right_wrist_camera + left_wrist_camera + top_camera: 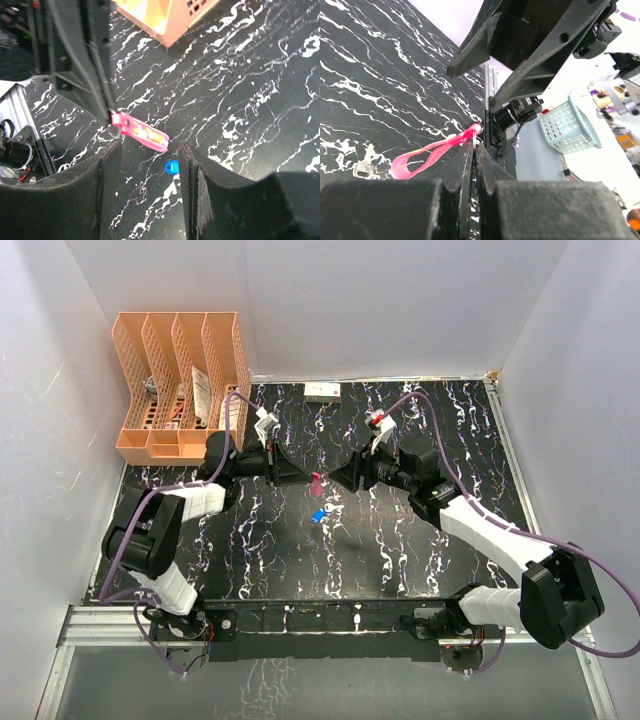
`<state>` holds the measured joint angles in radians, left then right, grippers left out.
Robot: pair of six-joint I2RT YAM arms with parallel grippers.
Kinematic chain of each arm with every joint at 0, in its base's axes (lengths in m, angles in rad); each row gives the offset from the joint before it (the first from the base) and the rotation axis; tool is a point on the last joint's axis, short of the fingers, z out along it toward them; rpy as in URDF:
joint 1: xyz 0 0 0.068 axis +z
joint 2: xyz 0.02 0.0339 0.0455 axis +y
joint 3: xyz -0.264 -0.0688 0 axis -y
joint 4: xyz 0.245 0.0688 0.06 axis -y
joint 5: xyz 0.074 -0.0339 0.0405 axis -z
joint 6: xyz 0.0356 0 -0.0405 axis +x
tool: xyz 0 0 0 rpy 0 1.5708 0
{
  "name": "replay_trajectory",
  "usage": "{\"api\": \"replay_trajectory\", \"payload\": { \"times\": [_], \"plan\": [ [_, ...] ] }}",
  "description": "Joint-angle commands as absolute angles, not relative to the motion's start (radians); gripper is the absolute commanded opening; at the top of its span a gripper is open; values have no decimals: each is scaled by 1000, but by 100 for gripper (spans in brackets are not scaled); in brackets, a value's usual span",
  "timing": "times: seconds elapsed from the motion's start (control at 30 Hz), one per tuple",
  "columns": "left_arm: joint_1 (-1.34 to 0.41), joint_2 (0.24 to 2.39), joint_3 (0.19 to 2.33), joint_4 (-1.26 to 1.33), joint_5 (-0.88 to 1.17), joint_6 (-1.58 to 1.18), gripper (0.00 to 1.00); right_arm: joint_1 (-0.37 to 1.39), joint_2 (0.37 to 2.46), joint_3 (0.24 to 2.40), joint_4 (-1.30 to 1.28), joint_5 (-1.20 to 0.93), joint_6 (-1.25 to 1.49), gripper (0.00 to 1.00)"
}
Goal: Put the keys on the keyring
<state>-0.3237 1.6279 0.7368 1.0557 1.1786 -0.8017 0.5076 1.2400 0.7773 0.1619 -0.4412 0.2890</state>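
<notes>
Red-pink, glossy and flat, the keyring strap juts from your left gripper, whose jaws are pinched tight on its ring end. Your right gripper faces it, fingers partly spread and empty. The blue-headed key and silvery key lie just below on the black, white-veined table.

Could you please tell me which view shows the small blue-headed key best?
The right wrist view: the small blue-headed key appears close and clear. The top view shows only a blue speck; the left wrist view misses it.
</notes>
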Motion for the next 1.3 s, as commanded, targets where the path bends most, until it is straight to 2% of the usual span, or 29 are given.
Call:
{"api": "replay_trajectory", "payload": {
  "times": [0.0,0.1,0.13,0.6,0.9,1.03,1.1,1.27],
  "plan": [
    [-323,1713,778,1487,1287,-1109,0,502,1214,836,223,-512,227,48],
    [-324,1794,799,1770,1297,-1336,0,502,1225,845,211,-533,220,48],
    [-324,1816,811,1783,1301,-1365,0,502,1228,847,214,-547,225,48],
    [-361,1851,875,1778,1339,-1393,0,503,1285,873,250,-633,260,47],
    [-368,1837,867,1699,1333,-1326,0,503,1311,886,275,-655,280,38],
    [-373,1803,866,1570,1329,-1225,0,503,1321,885,285,-673,287,28],
    [-377,1776,866,1425,1322,-1130,0,503,1325,884,289,-681,291,21],
    [-404,1657,917,806,1247,-658,0,503,1327,881,293,-686,292,4]
  ]
}}
